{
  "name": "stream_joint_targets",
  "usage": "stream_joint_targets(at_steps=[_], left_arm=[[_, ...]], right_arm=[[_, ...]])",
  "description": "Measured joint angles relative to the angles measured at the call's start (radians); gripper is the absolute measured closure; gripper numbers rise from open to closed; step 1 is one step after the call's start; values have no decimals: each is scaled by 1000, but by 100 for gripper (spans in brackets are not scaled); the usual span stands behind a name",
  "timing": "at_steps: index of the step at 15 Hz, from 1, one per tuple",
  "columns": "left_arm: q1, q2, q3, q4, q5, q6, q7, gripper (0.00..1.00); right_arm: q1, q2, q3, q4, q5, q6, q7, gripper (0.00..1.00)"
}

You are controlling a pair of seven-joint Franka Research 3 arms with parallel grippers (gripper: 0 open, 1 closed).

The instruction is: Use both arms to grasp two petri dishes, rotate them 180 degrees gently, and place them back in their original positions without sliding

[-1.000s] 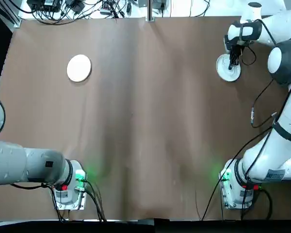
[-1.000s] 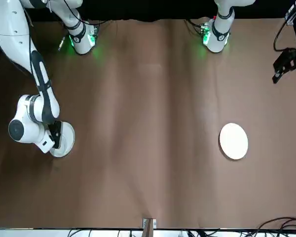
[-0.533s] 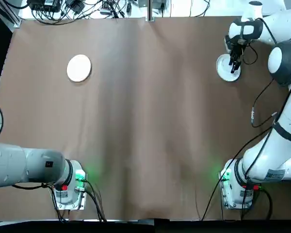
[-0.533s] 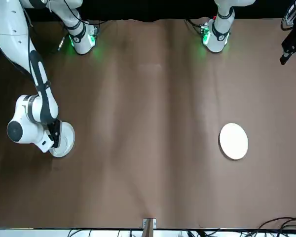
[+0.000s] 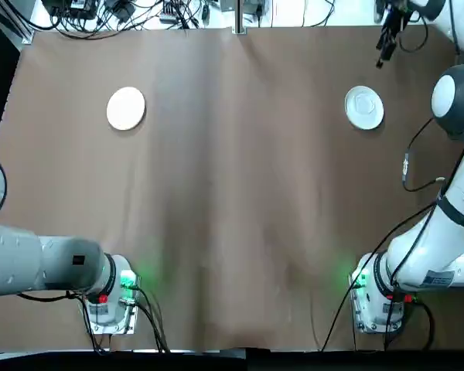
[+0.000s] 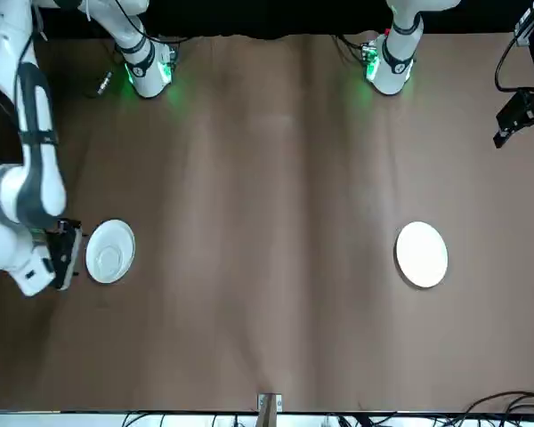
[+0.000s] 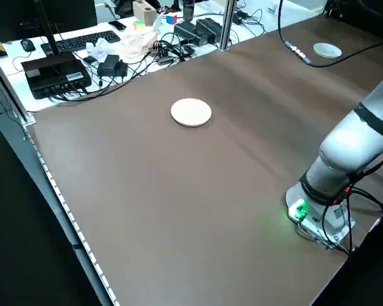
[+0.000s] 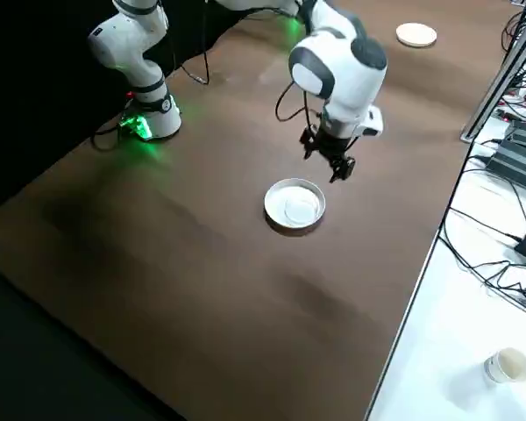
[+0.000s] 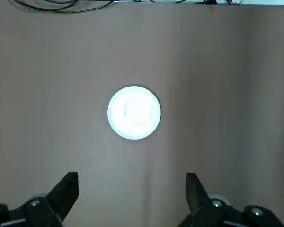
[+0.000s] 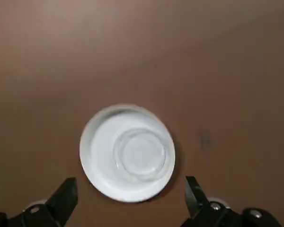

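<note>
One clear petri dish [image 10: 143, 152] rests on a white disc [image 10: 97, 156] at the table's far right, also seen as petri dish [image 8: 295, 207]. My right gripper [image 10: 130, 181] hangs open above it, raised clear of it and shifted towards the table's far edge, right gripper [image 5: 384, 40] [image 8: 336, 169]. At the far left, a second white disc [image 5: 126, 107] carries a faint clear ring, the other petri dish [image 9: 137, 109]. High above that one my left gripper [image 9: 131, 178] is open and holds nothing; it also shows at the frame edge, left gripper [image 6: 521, 121].
Cables, a keyboard and electronics boxes [image 7: 54, 70] crowd the bench beyond the table's far edge. The right arm's cable [image 5: 408, 166] hangs over the table's right side. The arm bases [image 5: 112, 297] [image 5: 379, 297] stand at the near edge.
My right gripper has let go of the right petri dish and risen off it towards the far edge. The dish stays on its disc. The left gripper ends where it was.
</note>
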Motion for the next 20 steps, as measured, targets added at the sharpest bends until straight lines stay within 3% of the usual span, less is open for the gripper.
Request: stream_joint_targets(at_steps=[5,11,16,20], left_arm=[[-5,-12,0,-11,0,12,-1,0],[-7,-9,-2,-13,0,12,-8,0],[-3,-4,-1,-23,0,12,-3,0],[-7,-4,-3,-29,0,11,-3,0]], right_arm=[[5,-4,9,105,37,-59,466,0],[20,-51,11,129,23,-77,1040,0],[70,-185,14,141,-31,-211,1448,0],[48,-338,7,122,-43,-329,1510,0]])
